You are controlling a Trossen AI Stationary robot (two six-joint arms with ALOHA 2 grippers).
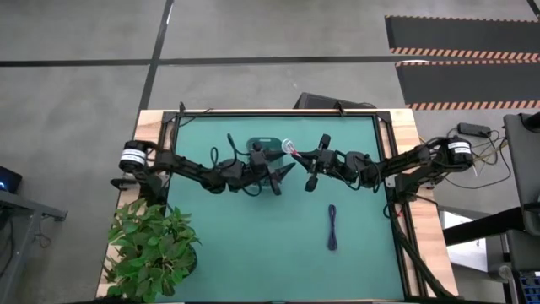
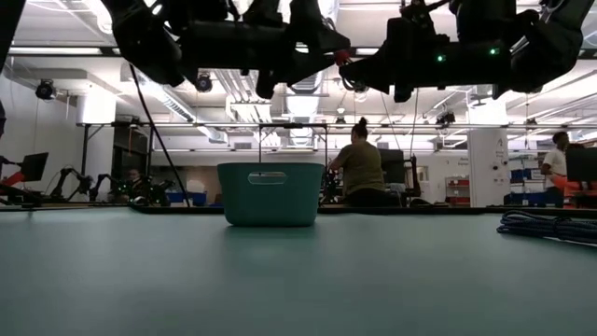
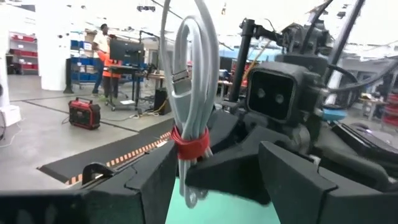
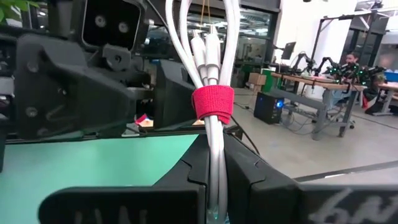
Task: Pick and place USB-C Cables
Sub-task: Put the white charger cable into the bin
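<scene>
The white USB-C cable bundle with a red tie (image 4: 212,102) is high above the table, between the two grippers, near the teal basket (image 1: 266,142). My right gripper (image 4: 214,186) comes from the table's right and is shut on it. My left gripper (image 3: 214,186) faces it from the left and is open, with one finger on each side of the bundle (image 3: 189,93); I see no touch. The dark purple cable (image 1: 332,226) lies flat on the mat nearer the right. The dark green and blue cables are out of view. My right gripper pinches the white bundle between its two fingers, on the strands just below the red tie (image 4: 216,152). The fingers come roughly level from the table's right and lie across the bundle. The bundle is lifted clear of the table, and its looped end stands beyond the fingertips.
The teal basket (image 2: 269,194) stands on the mat toward the far edge. A potted plant (image 1: 152,245) fills the near left corner. The purple cable (image 2: 550,225) shows low at the right in the low view. People work at benches in the room beyond.
</scene>
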